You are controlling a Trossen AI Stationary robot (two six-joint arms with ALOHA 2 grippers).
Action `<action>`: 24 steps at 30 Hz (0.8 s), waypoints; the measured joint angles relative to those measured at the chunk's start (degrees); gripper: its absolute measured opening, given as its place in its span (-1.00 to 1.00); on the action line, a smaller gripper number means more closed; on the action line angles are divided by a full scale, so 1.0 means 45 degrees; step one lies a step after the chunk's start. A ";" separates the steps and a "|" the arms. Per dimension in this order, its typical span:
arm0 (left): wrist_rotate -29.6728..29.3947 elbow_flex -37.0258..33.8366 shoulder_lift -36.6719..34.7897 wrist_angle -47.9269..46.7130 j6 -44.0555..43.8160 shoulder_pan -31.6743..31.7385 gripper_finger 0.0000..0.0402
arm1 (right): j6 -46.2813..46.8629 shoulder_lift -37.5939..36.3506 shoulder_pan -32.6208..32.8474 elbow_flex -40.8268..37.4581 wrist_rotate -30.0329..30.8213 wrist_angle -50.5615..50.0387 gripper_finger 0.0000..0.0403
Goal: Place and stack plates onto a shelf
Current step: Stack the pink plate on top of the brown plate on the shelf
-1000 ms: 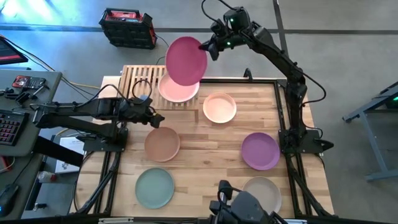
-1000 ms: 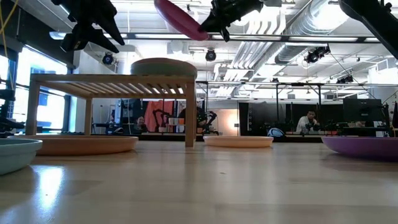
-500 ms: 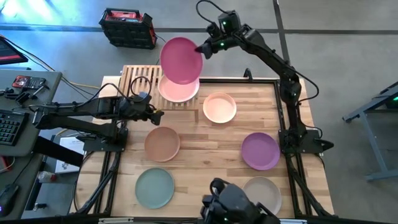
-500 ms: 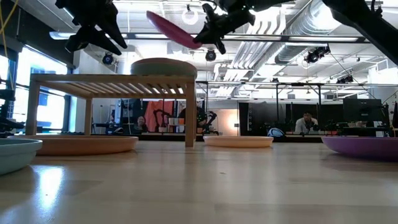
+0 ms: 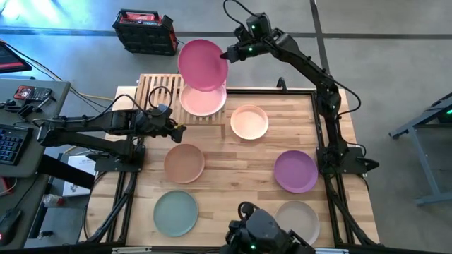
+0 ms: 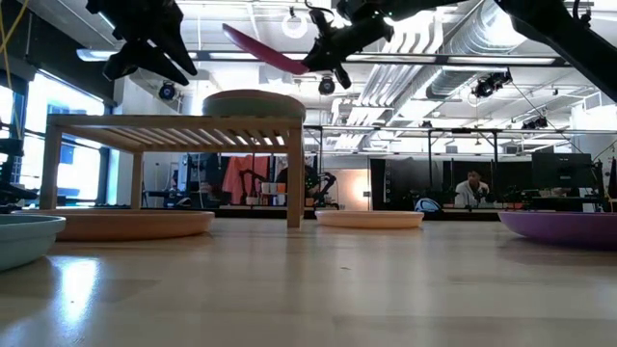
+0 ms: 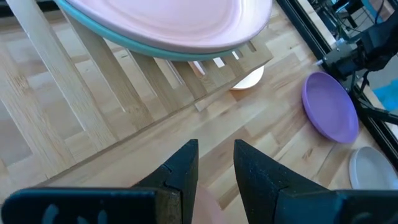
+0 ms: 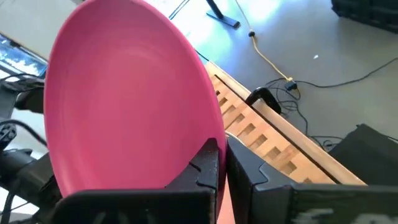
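My right gripper (image 5: 227, 55) is shut on the magenta plate (image 5: 203, 65), high above the shelf (image 5: 159, 95) at the table's far left. The plate also shows in the low view (image 6: 265, 50). A pink plate (image 5: 203, 100) lies on a teal plate (image 7: 124, 45) on the shelf's slats. My left gripper (image 5: 180, 130) hovers empty just on the near side of the shelf, its fingers a narrow gap apart (image 7: 216, 168). The brown plate (image 5: 184, 163) lies on the table near it. My right gripper pinches the magenta plate's rim (image 8: 208, 140) between its two fingers, at the plate's right-hand side. The fingers come from the table's right, about level. The plate is lifted clear above the pink plate and tilted, its free side higher than the held side (image 6: 307, 66).
The peach plate (image 5: 249, 121), purple plate (image 5: 295, 171), sage green plate (image 5: 176, 212) and beige plate (image 5: 297, 219) lie on the tabletop. The shelf's left half (image 5: 152, 92) is bare slats. A black frame rail (image 5: 318, 127) runs along the table's right side.
My right gripper has carried the magenta plate toward the table's left, over the stack on the shelf. The plate has tipped somewhat flatter and stays clear of the stack.
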 joint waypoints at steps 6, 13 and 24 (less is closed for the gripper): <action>-0.0051 0.0000 0.0000 0.0003 0.0711 0.0000 -0.55 | 0.0085 -0.0009 0.0296 -0.0170 0.0960 -0.0508 -1.00; 0.0183 0.0000 0.0000 0.0003 0.1738 0.0000 -0.55 | 0.0661 -0.0015 0.0596 -0.1032 0.2149 -0.0499 -1.00; 0.0226 0.0000 0.0000 -0.0002 0.1953 -0.0004 -0.55 | 0.0770 0.0292 0.1202 -0.1049 0.3451 -0.1275 -1.00</action>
